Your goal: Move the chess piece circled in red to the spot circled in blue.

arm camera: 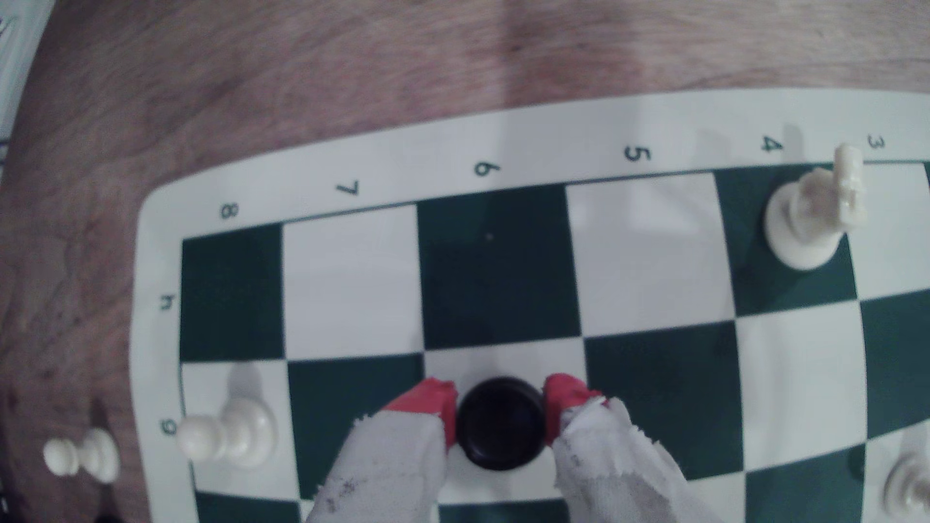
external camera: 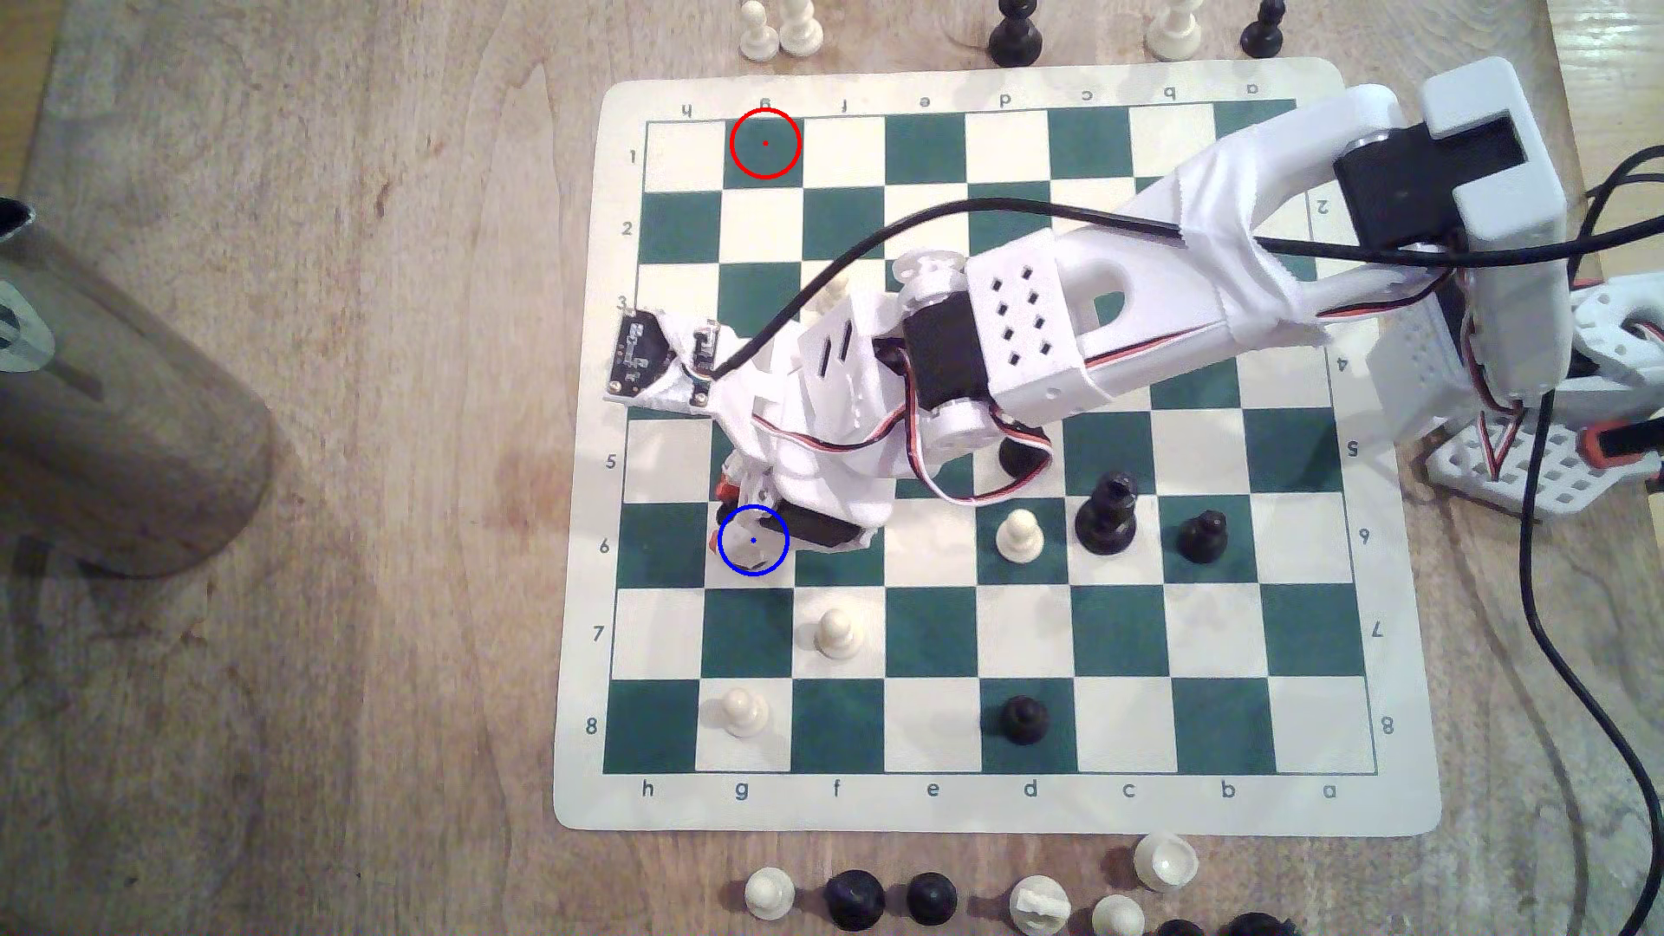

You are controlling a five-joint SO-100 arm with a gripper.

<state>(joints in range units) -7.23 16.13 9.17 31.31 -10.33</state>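
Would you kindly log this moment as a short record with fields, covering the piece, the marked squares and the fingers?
piece: black chess piece, seen from above, on a cream square in row 6
fingers: red-tipped fingers, one on each side of the piece, closed against it
blue ring: cream square g6, partly under the gripper
red ring: green square g1, bare
nearby: white pawn on f7

A pale wooden table (external camera: 315, 720) carries a green-and-cream chess mat (external camera: 990, 805). Off the mat, spare pieces stand along the far edge (external camera: 1016, 36) and near edge (external camera: 854, 900). A grey metal cylinder (external camera: 108, 423) lies at the exterior view's left.
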